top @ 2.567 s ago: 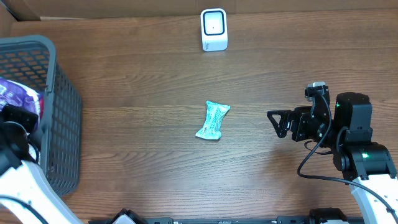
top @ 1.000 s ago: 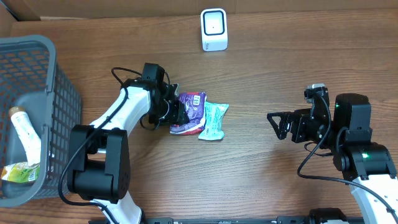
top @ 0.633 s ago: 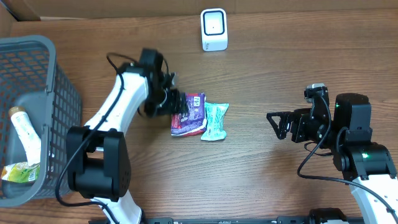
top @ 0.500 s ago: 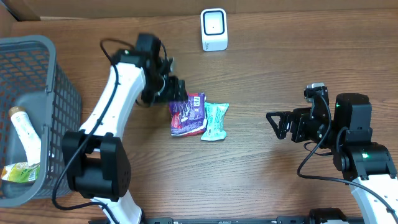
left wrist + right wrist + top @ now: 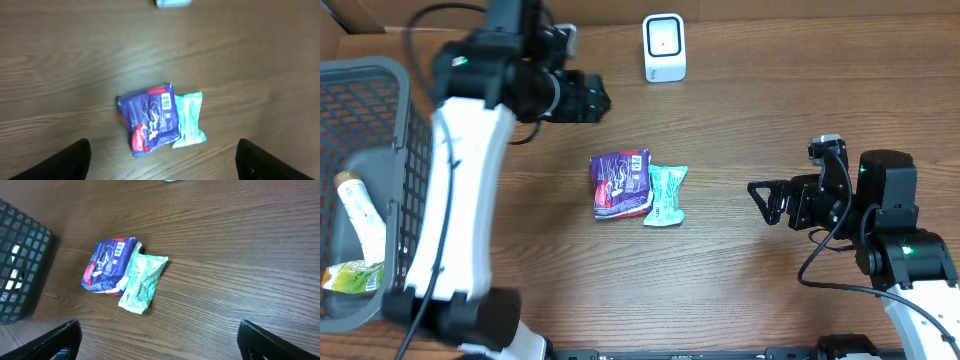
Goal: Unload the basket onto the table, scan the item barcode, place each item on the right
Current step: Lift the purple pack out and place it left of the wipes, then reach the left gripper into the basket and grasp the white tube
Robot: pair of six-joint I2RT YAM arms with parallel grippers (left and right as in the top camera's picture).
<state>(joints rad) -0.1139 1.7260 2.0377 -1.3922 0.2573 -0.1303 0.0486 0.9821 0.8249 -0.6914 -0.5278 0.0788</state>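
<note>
- The left gripper (image 5: pixel 592 99) hangs above the table (image 5: pixel 770 110) with its jaws spread wide and nothing between them. In its wrist view the two dark fingertips (image 5: pixel 70 161) sit at the bottom corners, with both packets in view beyond them.
- The purple packet (image 5: pixel 620 184) lies flat on the table below the left gripper and ahead of it, well apart from the fingers and free of any grip.
- A small white barcode label (image 5: pixel 165 100) faces up on the packet, near the edge that meets its neighbour.
- The teal packet (image 5: pixel 666 194) lies just beside the purple one, touching along one long side, on the side nearer the right gripper.
- The right gripper (image 5: pixel 764 200) is well above the table, jaws at full spread and empty. Both packets lie ahead of its fingertips and well apart from them.
- The white scanner (image 5: pixel 664 47) stands at the far edge of the table, beyond the packets as seen from either gripper, and to the right of the left gripper.
- The grey basket (image 5: pixel 422 150) stands out to the left of the left gripper, with a bottle (image 5: pixel 356 214) lying inside it.
</note>
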